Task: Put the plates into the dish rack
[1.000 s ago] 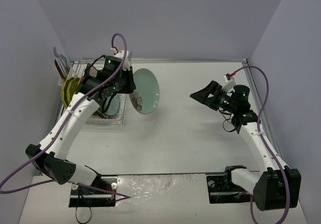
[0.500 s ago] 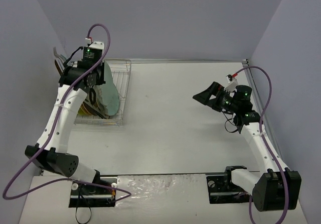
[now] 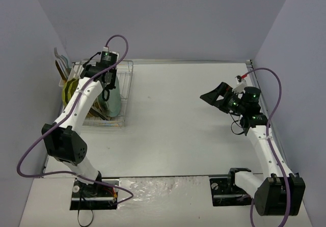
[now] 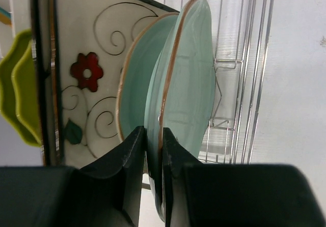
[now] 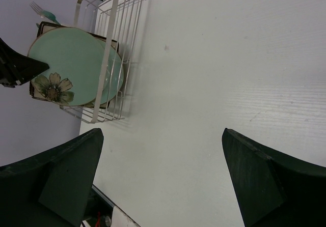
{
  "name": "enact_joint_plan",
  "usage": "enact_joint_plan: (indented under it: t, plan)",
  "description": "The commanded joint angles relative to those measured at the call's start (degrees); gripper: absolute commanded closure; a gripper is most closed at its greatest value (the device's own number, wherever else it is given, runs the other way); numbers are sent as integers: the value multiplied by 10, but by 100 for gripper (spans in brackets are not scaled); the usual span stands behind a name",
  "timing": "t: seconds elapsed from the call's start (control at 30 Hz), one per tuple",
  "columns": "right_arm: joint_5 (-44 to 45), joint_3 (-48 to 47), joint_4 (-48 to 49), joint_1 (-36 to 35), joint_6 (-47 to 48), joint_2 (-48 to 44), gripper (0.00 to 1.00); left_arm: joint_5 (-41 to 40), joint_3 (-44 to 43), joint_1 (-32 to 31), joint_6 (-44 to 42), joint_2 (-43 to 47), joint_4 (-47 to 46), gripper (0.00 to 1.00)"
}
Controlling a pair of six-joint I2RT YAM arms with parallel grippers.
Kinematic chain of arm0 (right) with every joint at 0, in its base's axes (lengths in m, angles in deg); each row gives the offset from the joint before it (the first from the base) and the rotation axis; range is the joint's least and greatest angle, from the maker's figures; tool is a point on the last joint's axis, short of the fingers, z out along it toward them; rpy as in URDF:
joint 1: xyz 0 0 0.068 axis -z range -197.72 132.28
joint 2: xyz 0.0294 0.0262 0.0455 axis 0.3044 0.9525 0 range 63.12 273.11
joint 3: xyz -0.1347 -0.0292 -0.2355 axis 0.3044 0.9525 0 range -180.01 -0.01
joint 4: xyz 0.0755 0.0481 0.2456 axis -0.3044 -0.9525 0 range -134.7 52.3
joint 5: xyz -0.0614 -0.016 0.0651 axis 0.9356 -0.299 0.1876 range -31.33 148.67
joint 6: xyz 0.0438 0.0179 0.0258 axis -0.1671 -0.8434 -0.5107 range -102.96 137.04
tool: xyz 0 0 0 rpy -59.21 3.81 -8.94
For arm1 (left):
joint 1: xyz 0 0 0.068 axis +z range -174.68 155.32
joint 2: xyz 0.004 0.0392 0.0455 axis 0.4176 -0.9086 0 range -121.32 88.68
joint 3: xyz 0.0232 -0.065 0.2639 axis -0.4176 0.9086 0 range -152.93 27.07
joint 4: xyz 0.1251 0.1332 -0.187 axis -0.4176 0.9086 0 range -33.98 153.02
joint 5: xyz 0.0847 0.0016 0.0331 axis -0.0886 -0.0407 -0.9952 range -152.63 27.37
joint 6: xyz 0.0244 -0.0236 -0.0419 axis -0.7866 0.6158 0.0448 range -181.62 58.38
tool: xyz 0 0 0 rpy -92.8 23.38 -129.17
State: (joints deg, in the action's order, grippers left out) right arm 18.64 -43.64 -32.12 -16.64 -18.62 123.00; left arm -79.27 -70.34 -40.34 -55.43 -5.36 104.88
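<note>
My left gripper (image 3: 106, 83) hangs over the silver wire dish rack (image 3: 126, 79) at the far left and is shut on the rim of a pale teal plate (image 3: 114, 103). In the left wrist view the jaws (image 4: 154, 133) pinch that plate (image 4: 191, 84), which stands upright in the rack. Behind it stand a second teal plate (image 4: 136, 79), a square dark-rimmed floral plate (image 4: 84, 74) and lime-green plates (image 4: 20, 84). The right wrist view shows the teal plate's beige flower (image 5: 52, 86) and the rack (image 5: 109, 64). My right gripper (image 3: 216, 95) is open and empty above the table's right side.
A white utensil holder with cutlery (image 3: 62, 65) stands at the rack's far left end. The grey walls close in on the left, back and right. The white table (image 3: 183, 115) lies between the rack and my right arm.
My left gripper has carried the teal plate from the rack's right side leftward into the rack, where it now stands upright. My right gripper has drifted slightly to the right.
</note>
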Motion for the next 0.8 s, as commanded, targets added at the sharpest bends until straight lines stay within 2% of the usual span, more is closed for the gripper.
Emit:
enact_joint_plan:
  t: [0.0, 0.17, 0.37, 0.4, 0.63, 0.77]
  plan:
    - [-9, -26, 23, 10, 7, -16, 0, -13, 9, 4, -3, 14, -84, 100]
    - [-8, -29, 20, 11, 8, -25, 0, 6, 59, 5, 5, 32, -119, 100]
    - [-13, -33, 19, 13, 2, -31, 0, -2, 92, 5, 7, 42, -125, 90]
    - [-11, -32, 19, 13, 2, -34, 0, -3, 96, 5, 8, 44, -125, 87]
    - [-11, -53, 4, 14, 9, -50, 0, -2, 101, 5, 9, 92, -123, 44]
    - [-7, -81, -17, 14, 25, -59, 0, 7, 91, 5, 23, 134, -108, 33]
